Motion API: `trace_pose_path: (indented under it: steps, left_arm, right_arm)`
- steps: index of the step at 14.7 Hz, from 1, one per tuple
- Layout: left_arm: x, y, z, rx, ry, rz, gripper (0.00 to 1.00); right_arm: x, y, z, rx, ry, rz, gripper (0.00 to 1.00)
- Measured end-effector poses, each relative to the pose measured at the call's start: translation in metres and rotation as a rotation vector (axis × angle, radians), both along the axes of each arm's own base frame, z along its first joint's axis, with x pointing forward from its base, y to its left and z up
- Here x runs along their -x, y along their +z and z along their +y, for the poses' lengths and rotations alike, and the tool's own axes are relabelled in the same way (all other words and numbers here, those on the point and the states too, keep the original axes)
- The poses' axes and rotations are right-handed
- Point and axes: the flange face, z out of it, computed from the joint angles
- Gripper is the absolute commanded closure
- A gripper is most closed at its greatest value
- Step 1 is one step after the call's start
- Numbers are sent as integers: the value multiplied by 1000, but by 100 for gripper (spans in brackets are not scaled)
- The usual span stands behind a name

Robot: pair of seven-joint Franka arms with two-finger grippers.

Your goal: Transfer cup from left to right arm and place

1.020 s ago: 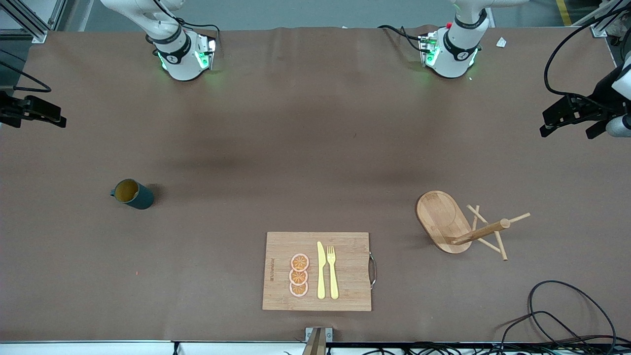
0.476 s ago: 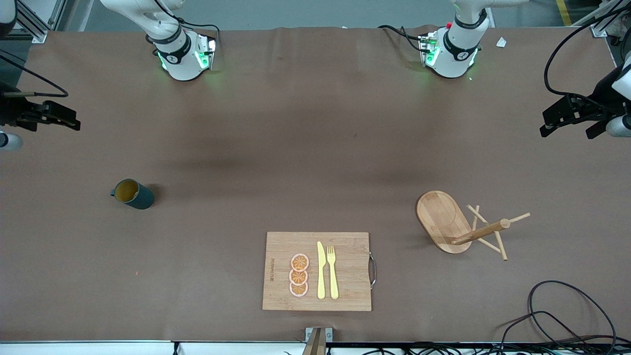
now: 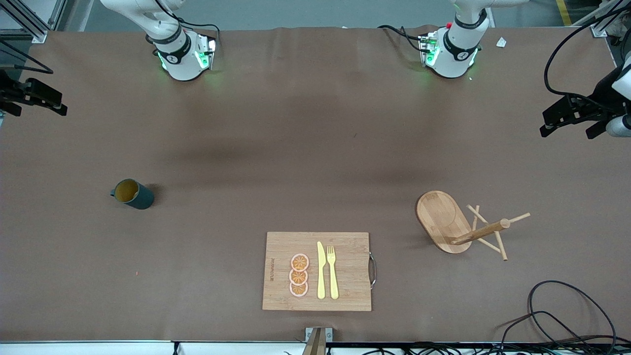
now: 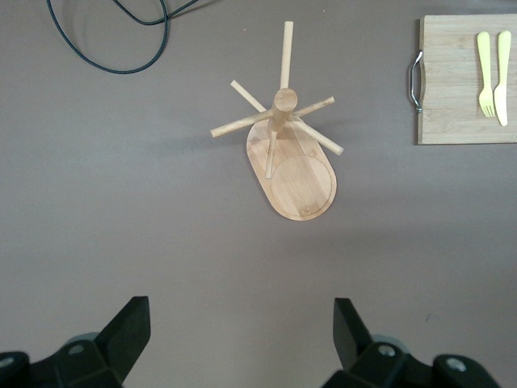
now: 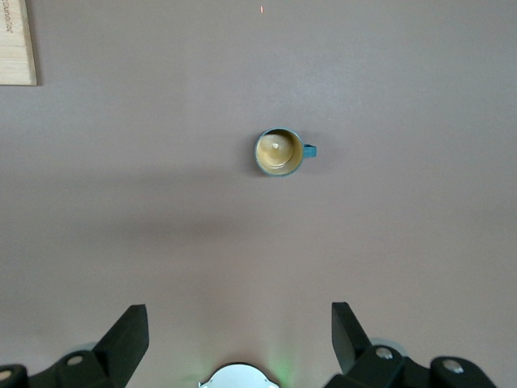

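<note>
Cut off at the front view's edges: the right gripper (image 3: 58, 106) and the left gripper (image 3: 544, 129), each with most of its arm out of frame. Only a corner of the cutting board (image 5: 16, 42) in the right wrist view. Engraved mark on the board too small to read.

Cutting board (image 3: 345, 271), wooden mug tree (image 3: 461, 227)

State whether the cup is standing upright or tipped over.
Upright: the cup shows its round open mouth and yellow inside from above, standing on the table.
</note>
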Motion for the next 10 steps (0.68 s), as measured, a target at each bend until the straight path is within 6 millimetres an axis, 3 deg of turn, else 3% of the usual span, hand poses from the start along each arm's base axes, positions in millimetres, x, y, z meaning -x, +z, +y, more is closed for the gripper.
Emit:
trace_pose_path:
  steps: [5, 10]
  left_arm:
    - [0, 0, 0, 0, 0, 0, 0]
    - [0, 0, 1, 0, 1, 0, 0]
  right_arm:
    - [9, 7, -13, -2, -27, -3, 0]
    - [8, 6, -10, -1, -21, -3, 0]
